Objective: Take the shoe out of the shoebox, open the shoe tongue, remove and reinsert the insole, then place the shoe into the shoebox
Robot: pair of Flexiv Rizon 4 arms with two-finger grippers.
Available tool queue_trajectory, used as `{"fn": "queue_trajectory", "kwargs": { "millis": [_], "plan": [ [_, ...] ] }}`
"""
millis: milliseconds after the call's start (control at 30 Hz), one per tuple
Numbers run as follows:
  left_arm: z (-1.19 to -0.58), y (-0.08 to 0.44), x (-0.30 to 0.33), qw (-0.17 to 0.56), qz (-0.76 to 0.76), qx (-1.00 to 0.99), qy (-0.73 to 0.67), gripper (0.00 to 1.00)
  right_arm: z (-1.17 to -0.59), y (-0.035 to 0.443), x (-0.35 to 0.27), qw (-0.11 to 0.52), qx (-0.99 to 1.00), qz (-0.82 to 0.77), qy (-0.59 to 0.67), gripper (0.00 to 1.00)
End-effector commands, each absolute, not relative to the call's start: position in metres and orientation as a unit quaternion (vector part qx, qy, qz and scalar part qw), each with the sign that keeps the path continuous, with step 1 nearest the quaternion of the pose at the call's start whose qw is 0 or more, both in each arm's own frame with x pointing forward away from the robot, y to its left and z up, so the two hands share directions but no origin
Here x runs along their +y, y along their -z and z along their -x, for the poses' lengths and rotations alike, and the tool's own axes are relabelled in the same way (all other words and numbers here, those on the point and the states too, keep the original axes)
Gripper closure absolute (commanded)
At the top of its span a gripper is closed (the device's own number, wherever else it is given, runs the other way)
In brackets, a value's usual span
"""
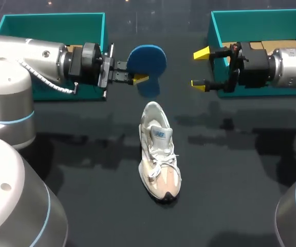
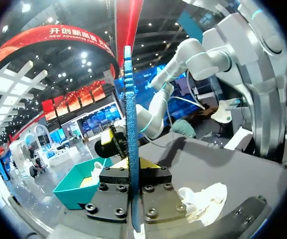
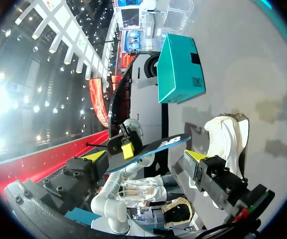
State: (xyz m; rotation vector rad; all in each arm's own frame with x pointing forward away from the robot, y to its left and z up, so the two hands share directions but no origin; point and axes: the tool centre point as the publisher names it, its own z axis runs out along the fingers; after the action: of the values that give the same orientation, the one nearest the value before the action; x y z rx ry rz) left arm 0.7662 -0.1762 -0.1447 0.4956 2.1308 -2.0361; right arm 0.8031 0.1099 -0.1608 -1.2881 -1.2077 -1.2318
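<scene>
Head camera first: two teal boxes, the left shoebox [image 1: 50,18] in the upper left of the frame and the right shoebox [image 1: 261,14] in the upper right. One shoe [image 1: 160,152] lies on the dark table [image 1: 86,154] at the centre, toe toward the lower edge and well apart from both boxes. One blue insole [image 1: 147,60] hangs in the upper middle, above the shoe's heel. Two arms come in level from the sides. The left gripper [image 1: 136,73] points right and is clamped on the insole's left edge. The right gripper [image 1: 200,68] points left with its fingers spread wide and nothing between them.

Left wrist camera: one insole [image 2: 129,124] stands edge-on, pinched between the fingers of the left gripper [image 2: 131,167]. One shoe [image 2: 203,199] lies under and beside the gripper, and the right shoebox [image 2: 78,186] is ahead.

Right wrist camera: the right gripper [image 3: 146,157] has its two fingers wide apart. Ahead of it, the left gripper [image 3: 126,144] holds the one insole [image 3: 158,147] edge-on. The shoe [image 3: 228,137] lies on the table beside the insole, and the left shoebox [image 3: 178,69] is beyond.
</scene>
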Motion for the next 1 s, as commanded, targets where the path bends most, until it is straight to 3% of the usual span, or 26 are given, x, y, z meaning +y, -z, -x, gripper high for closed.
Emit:
{"fn": "queue_trajectory", "kwargs": {
  "millis": [33, 100, 533, 1000],
  "plan": [
    [-0.759, 0.137, -0.172, -0.062, -0.037, 0.715, 0.696, 1.0, -0.803, 0.161, 0.111, 0.474, -0.494, 0.528, 0.503, 0.0],
    [-0.756, 0.133, -0.171, -0.116, -0.007, 0.71, 0.695, 1.0, -0.803, 0.161, 0.111, 0.474, -0.494, 0.528, 0.503, 0.0],
    [-0.756, 0.133, -0.171, -0.116, -0.007, 0.71, 0.695, 1.0, -0.803, 0.161, 0.111, 0.474, -0.494, 0.528, 0.503, 0.0],
    [-0.757, 0.124, -0.17, -0.243, 0.131, 0.695, 0.664, 1.0, -0.803, 0.161, 0.111, 0.474, -0.494, 0.528, 0.503, 0.0]
  ]
}}
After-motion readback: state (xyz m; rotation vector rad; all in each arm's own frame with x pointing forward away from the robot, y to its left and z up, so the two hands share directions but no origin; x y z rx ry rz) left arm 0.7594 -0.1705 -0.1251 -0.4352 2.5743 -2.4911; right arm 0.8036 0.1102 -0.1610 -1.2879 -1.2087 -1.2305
